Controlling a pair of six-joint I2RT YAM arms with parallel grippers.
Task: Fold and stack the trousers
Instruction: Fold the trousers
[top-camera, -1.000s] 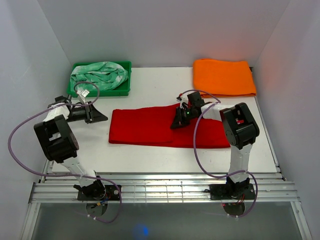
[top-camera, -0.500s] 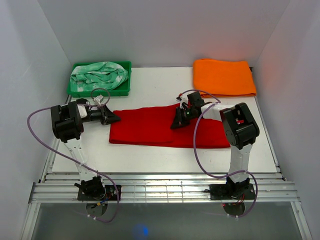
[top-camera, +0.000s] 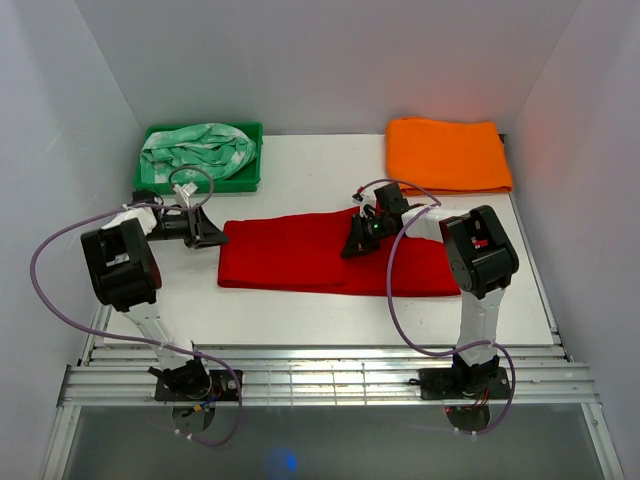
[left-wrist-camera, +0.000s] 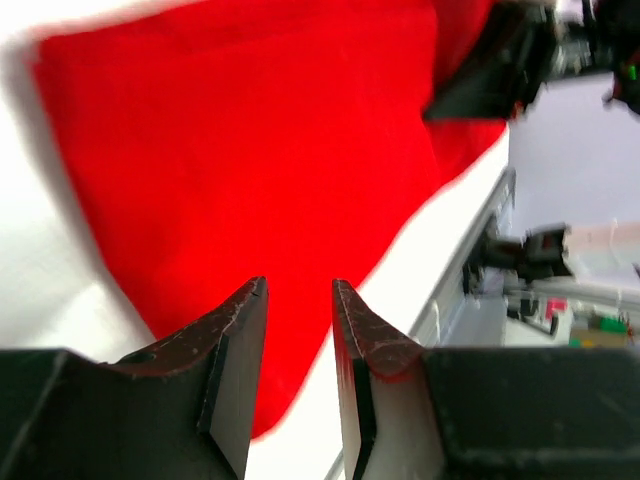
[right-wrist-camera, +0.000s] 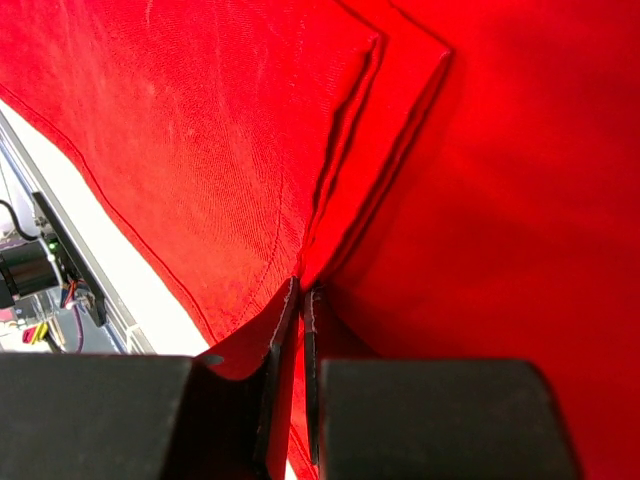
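Observation:
The red trousers (top-camera: 300, 255) lie flat across the middle of the white table, folded into a long band. My left gripper (top-camera: 214, 238) hovers at their left end, open, with nothing between its fingers. In the left wrist view the left gripper (left-wrist-camera: 297, 292) points at the trousers (left-wrist-camera: 250, 150) just ahead. My right gripper (top-camera: 356, 245) rests on the band's middle. In the right wrist view the right gripper (right-wrist-camera: 301, 295) is shut, and a doubled fold edge of the trousers (right-wrist-camera: 200, 130) runs into its tips.
A green tray (top-camera: 252, 162) with mint patterned cloth (top-camera: 197, 148) stands at the back left, just behind the left arm. A folded orange cloth (top-camera: 448, 155) lies at the back right. White walls close in both sides; a metal rail (top-camera: 330, 375) runs along the near edge.
The left arm swung in toward the trousers' left end, then drew back slightly, and its jaws now stand wider. The right arm and the trousers have not moved.

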